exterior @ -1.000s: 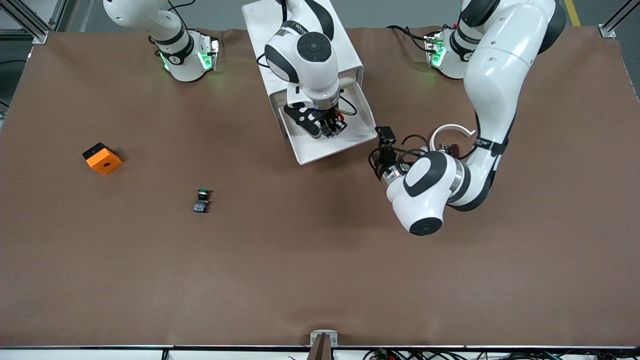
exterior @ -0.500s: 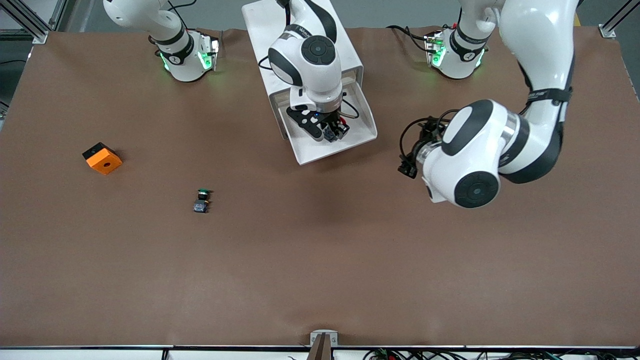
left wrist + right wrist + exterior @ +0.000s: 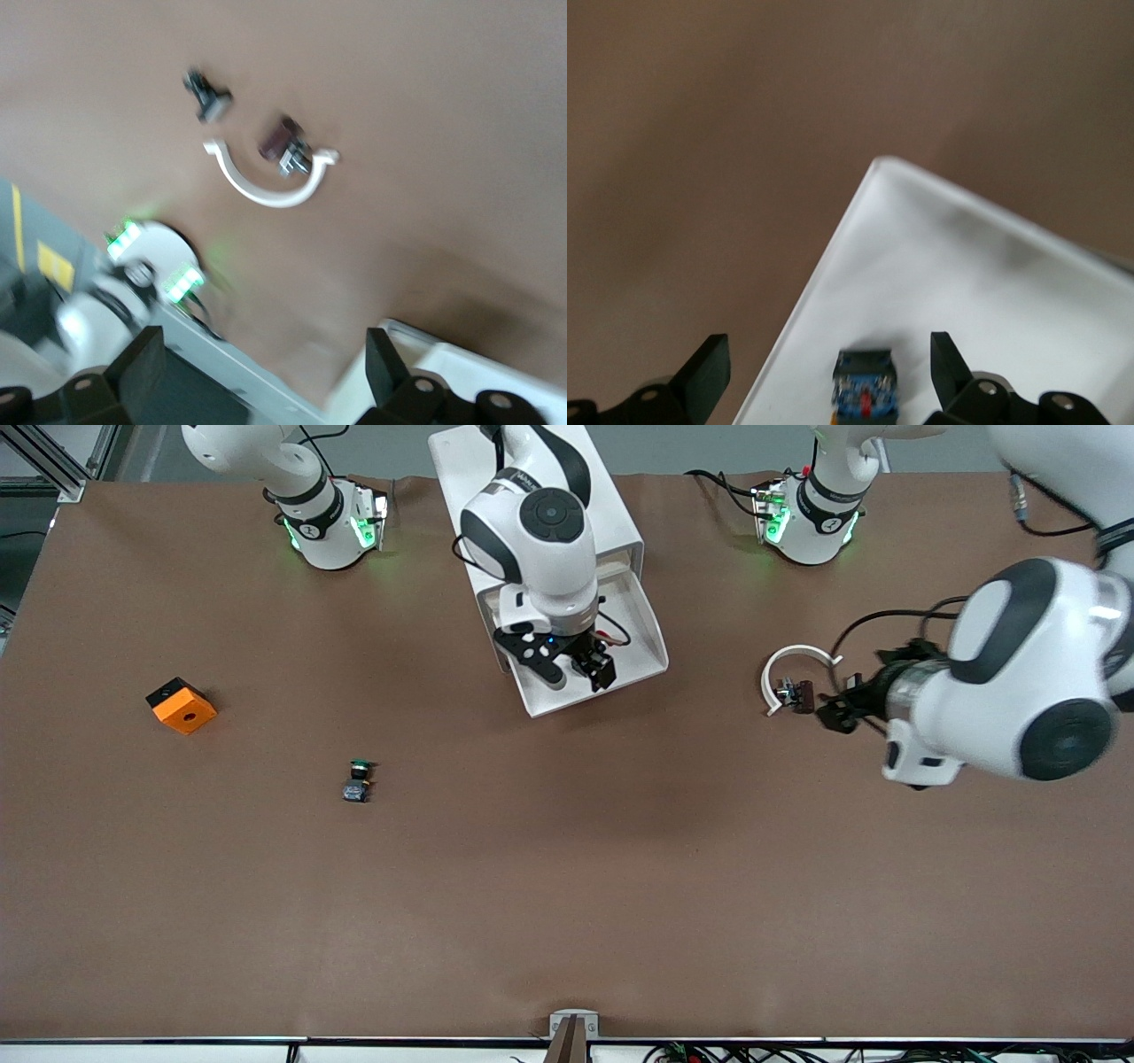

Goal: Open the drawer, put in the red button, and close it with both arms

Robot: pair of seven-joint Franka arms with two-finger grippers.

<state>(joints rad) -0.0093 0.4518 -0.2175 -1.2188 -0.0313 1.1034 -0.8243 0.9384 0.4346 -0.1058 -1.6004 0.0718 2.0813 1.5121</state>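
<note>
Drawer open at twelve o'clock on the surface, red button lying inside beneath the right gripper, fingers released; left gripper, fingers spread and empty, hovers near three o'clock; only the two-armed closing appears left.

Right claw fills the open drawer — table beside it open

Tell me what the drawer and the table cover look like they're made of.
Drawer: probably smooth white plastic, going by its even colour, thin walls and rounded rim. Table cover: a matte brown sheet, perhaps felt or paper; it shows no glare, and its edge by the robot bases looks slightly wavy.
</note>
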